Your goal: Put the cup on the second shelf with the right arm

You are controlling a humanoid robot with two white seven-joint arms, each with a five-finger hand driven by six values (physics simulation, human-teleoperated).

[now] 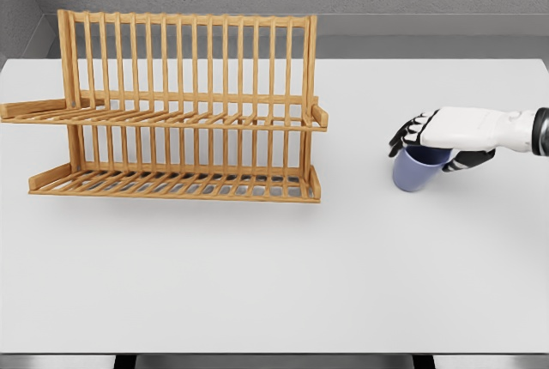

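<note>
From the head camera, a white table (257,283) fills most of the view, with a grey wall behind it. On the left half stands a wooden dish rack (176,111) with two slatted shelves: an upper shelf (163,118) that sticks out past the frame on the left, and a lower shelf (176,184) resting on the table. A row of upright wooden bars rises behind both shelves. Nothing lies on either shelf. Well apart from the rack, on the right side of the table, is a blue cup (418,169). It is tilted a little, its open mouth turned up toward the palm, and its lower end is at or just above the table surface; whether it touches cannot be told. The right hand (442,139) comes in from the right edge on a white forearm and lies across the top of the cup. Its dark fingers (407,136) curl over the rim on the left and the thumb wraps the right side, so the hand is gripping the cup. The left arm does not show.
</note>
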